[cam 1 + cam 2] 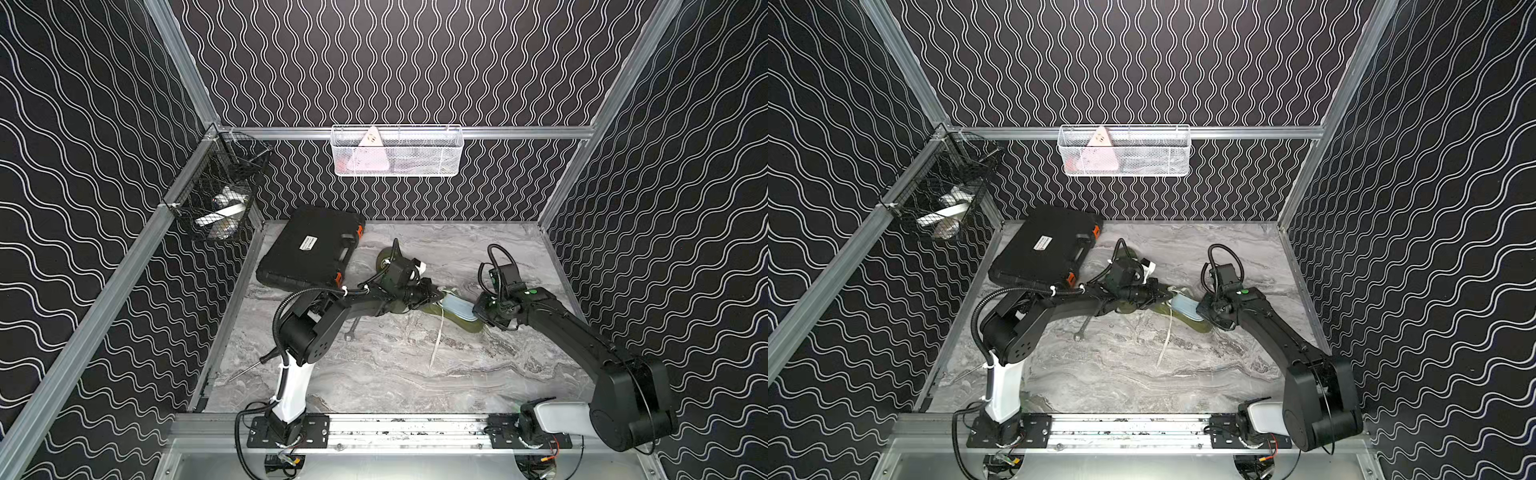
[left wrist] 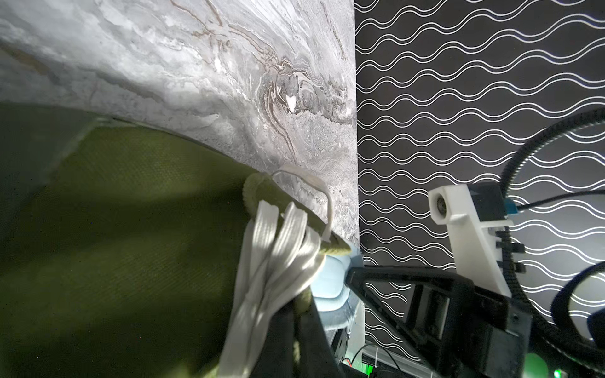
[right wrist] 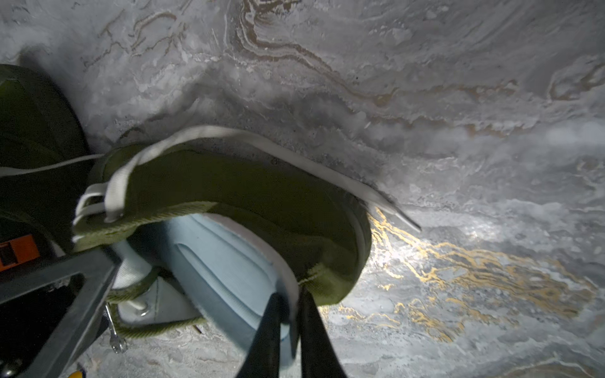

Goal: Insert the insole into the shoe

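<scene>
Between the two arms, on the marble table [image 1: 395, 374]: the olive shoe [image 1: 469, 329], heel toward the right arm, forepart running beneath the left one.

Partly inside the shoe's opening: the light blue insole [image 3: 222, 261]. Forepart tucked under the upper near the laces [image 3: 114, 183], heel end standing proud of the collar, not seated flat.

At that heel end, the right gripper [image 3: 291, 293], clamped on the insole: fingers [image 3: 266, 330] nearly together, only the pale rim of the insole between them.

From the opposite side, the left gripper [image 1: 435, 296], fingers shut, seemingly on the shoe's edge beside the laces; tips half buried in lace and fabric in the left wrist view, so hard to say just where.

One loose lace end [image 1: 436, 345] trailing across the table toward the front rail.

Around the edges: a black tool case [image 1: 311, 249] at the back left; a wrench [image 1: 351, 333] just beside the left arm's forearm; a screwdriver [image 1: 249, 368] near the left border. Behind the left wrist camera, a rounded olive shape [image 1: 383, 257]. On the back wall, a white mesh basket [image 1: 397, 151]; on the left rail, a black wire basket [image 1: 216, 199].
</scene>
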